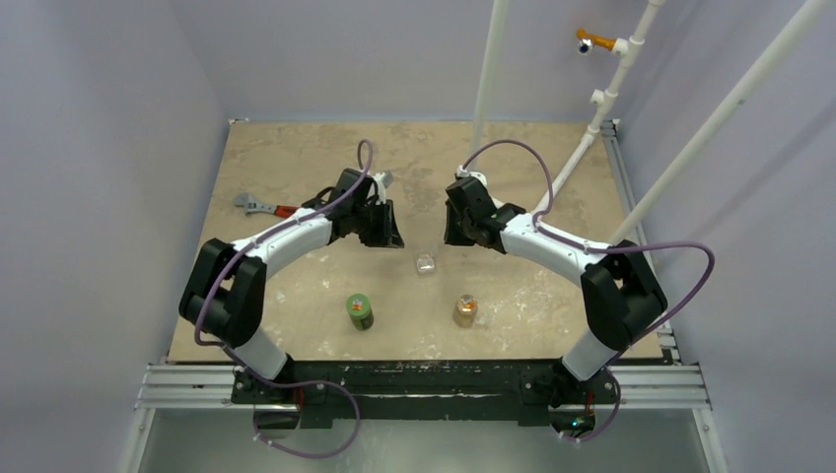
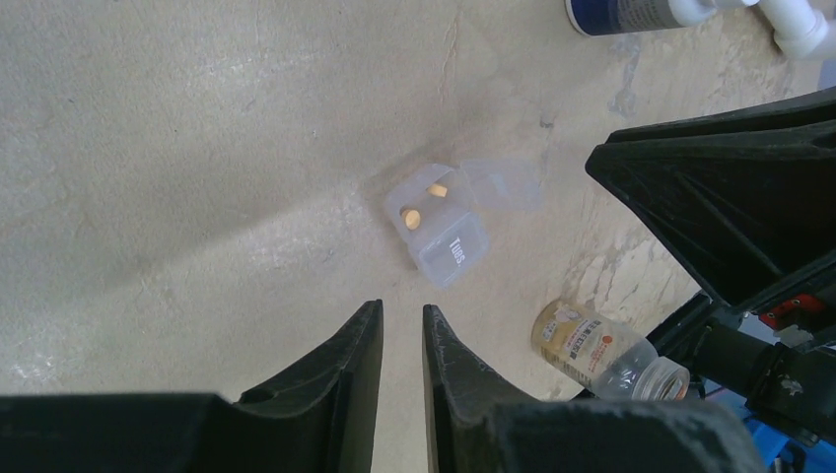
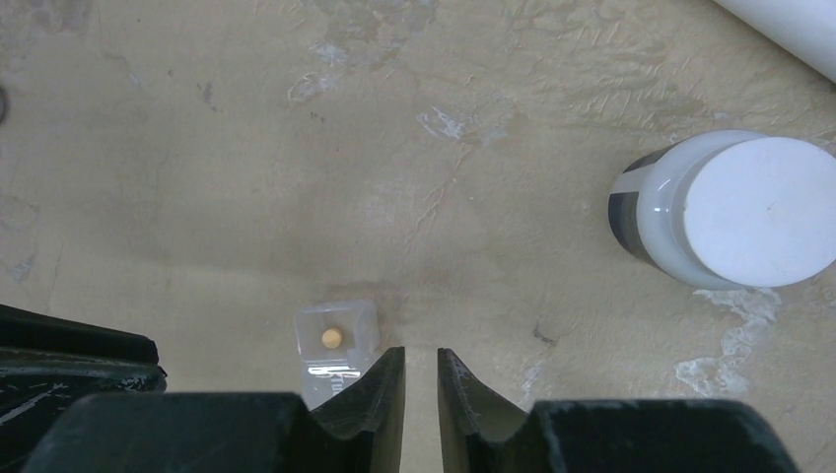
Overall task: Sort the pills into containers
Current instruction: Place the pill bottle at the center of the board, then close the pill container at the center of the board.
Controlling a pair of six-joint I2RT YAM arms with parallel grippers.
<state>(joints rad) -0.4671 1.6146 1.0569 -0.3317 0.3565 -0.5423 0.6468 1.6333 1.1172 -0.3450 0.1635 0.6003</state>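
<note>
The container (image 1: 426, 264), a small clear case, lies on the table between and just in front of both grippers. In the left wrist view the container (image 2: 449, 232) has its lid (image 2: 505, 183) flipped open, and one pale orange pill lies in the open compartment. The right wrist view shows the container (image 3: 337, 340) with one pill (image 3: 333, 338) in it. My left gripper (image 2: 402, 313) hovers short of the case, its jaws a narrow slit apart with nothing between. My right gripper (image 3: 421, 355) is beside the case, also nearly closed and empty.
A green bottle (image 1: 360, 311) and a tan-orange bottle (image 1: 464, 310) stand near the front of the table. A white-capped dark bottle (image 3: 725, 209) stands beyond the right gripper. A wrench (image 1: 258, 206) lies at the left, and white pipes (image 1: 592, 128) rise at the back right.
</note>
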